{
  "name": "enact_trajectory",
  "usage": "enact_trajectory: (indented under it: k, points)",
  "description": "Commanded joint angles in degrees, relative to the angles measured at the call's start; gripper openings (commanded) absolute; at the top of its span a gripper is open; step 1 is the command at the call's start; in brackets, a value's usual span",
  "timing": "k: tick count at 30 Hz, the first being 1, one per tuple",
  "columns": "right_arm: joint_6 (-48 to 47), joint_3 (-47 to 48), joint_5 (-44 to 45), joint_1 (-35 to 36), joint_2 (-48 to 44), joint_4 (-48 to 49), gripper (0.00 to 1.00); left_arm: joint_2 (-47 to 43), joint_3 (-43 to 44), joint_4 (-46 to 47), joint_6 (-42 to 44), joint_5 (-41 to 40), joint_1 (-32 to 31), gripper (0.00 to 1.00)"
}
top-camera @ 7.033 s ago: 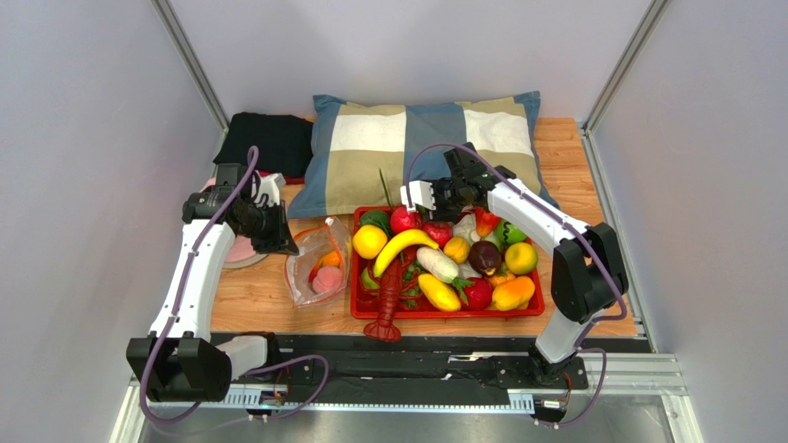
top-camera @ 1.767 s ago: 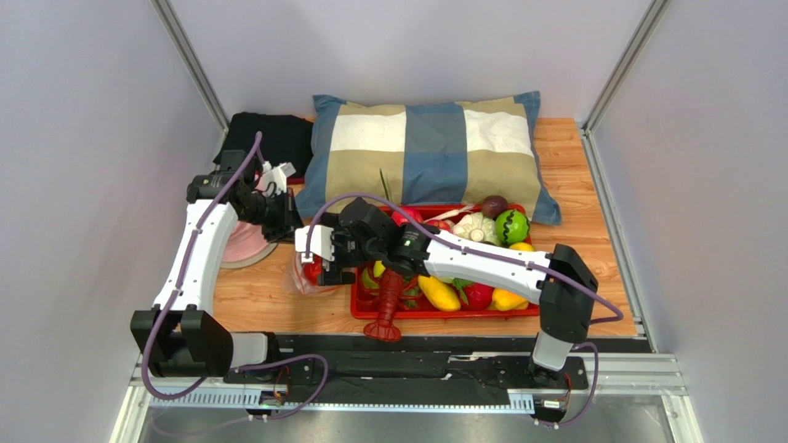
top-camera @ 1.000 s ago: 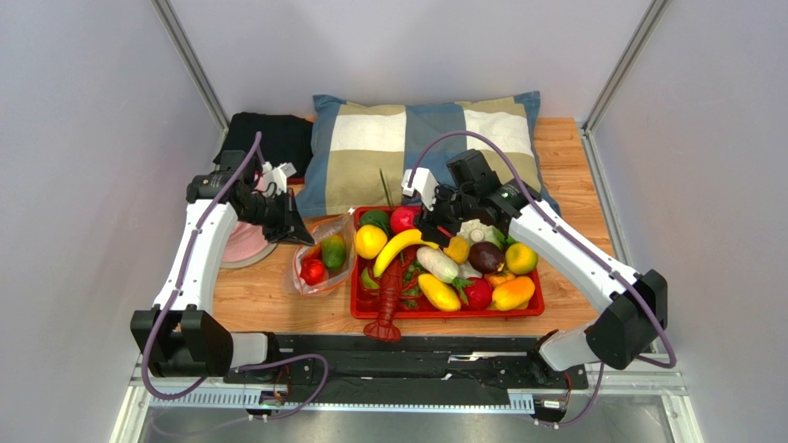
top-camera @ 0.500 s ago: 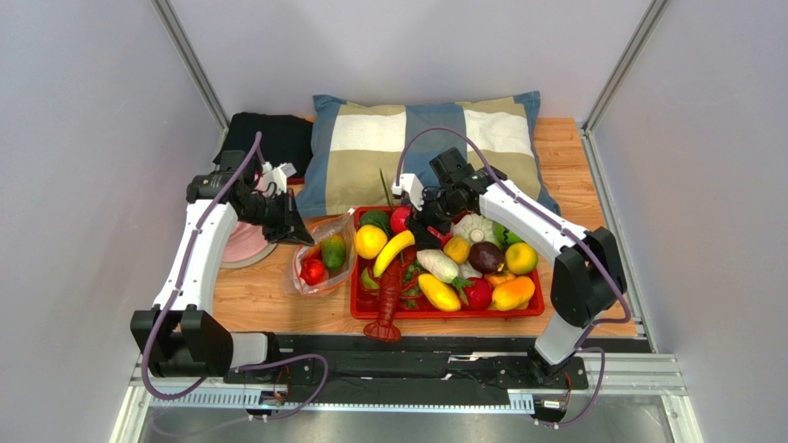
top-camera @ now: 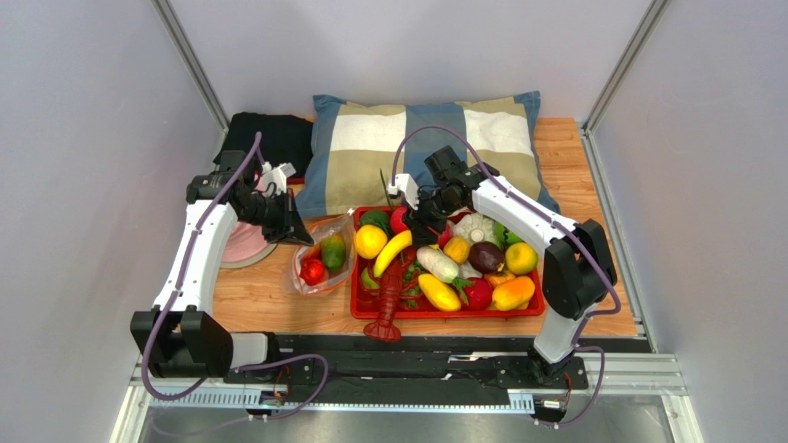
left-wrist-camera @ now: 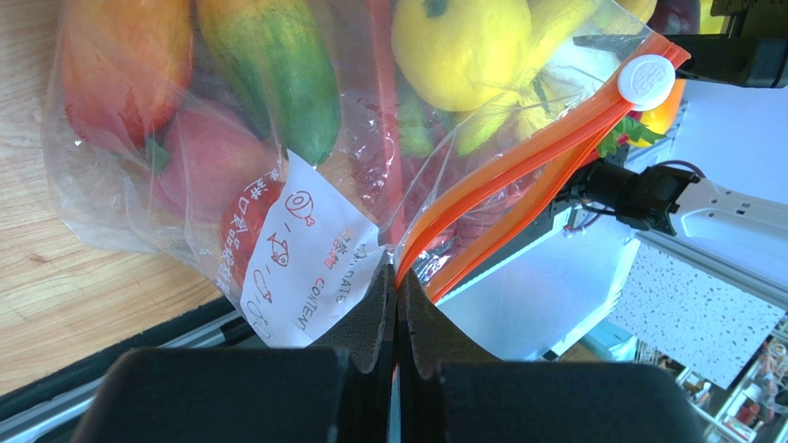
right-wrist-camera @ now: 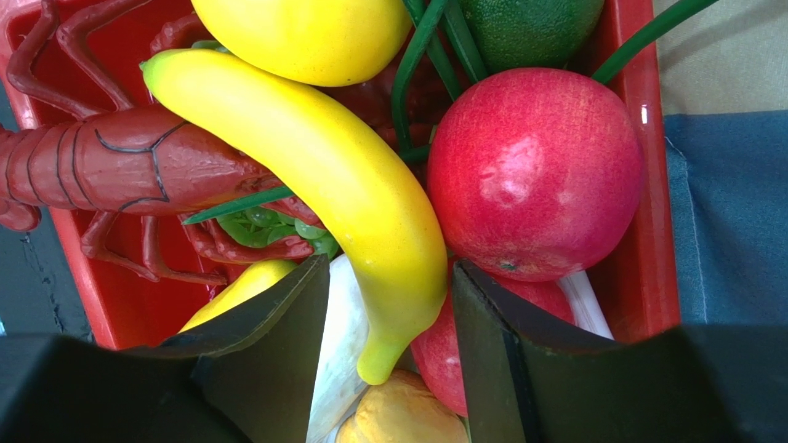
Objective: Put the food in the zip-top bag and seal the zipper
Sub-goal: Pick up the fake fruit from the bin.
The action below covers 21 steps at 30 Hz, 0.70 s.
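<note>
The zip-top bag [top-camera: 321,258] lies left of the red tray [top-camera: 444,314] with a red fruit [top-camera: 313,271] and a green-orange mango [top-camera: 333,251] inside. My left gripper [top-camera: 294,231] is shut on the bag's mouth at the end of the orange-red zipper [left-wrist-camera: 518,171], which gapes open; its white slider [left-wrist-camera: 646,81] sits at the far end. In the left wrist view the pinch point [left-wrist-camera: 398,295] shows the strip between the pads. My right gripper [top-camera: 413,226] is open, low in the tray. Its fingers straddle the end of the yellow banana [right-wrist-camera: 342,185] without touching it.
The tray holds several more toy foods: a red round fruit [right-wrist-camera: 535,171], a lemon, and a red lobster [top-camera: 388,295] hanging over the front rim. A checked pillow [top-camera: 425,152] lies behind, with a black cloth [top-camera: 268,138] and a pink hat [top-camera: 242,245] at the left.
My right arm reached over to the bag, then swung back to the tray and came down over the banana. The bag now holds the red and green fruits. My left gripper kept its hold.
</note>
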Motion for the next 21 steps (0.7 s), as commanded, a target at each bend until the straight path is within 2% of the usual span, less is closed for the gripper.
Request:
enact_trajectory:
  k: [1,14,21]
  points:
    - [-2.28,-0.66,-1.89,-0.01,-1.1,-0.01,0.52,-0.89,0.42,0.36,0.88,0.03,-0.03,0.0]
    - [-2.19,-1.81,-1.98,0.43,-6.72,0.43,0.27,-0.98,0.68,0.27,0.71,0.03,-0.03,0.0]
    - [-1.84,-0.23,-0.84,0.69,-13.92,-1.06,0.21,-1.33,0.77,-0.08,0.71,-0.15,-0.03,0.0]
